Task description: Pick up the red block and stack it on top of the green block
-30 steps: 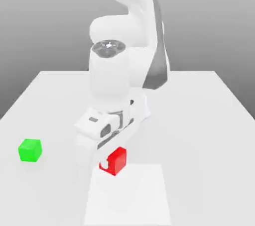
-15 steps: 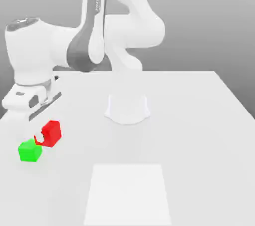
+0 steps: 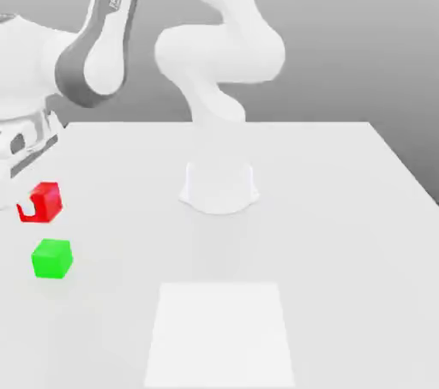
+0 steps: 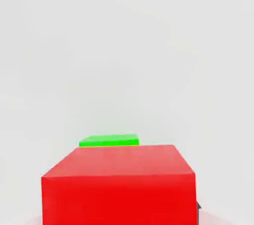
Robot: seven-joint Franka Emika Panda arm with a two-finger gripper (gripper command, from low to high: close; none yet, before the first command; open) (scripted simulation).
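Gripper at the exterior view's far left, fingers closed on the red block, which hangs clear of the table. Green block sits on the table just below the red one in that view, a gap between them. In the hand view the red block looms close, and a strip of the green block peeks out beyond its top edge.
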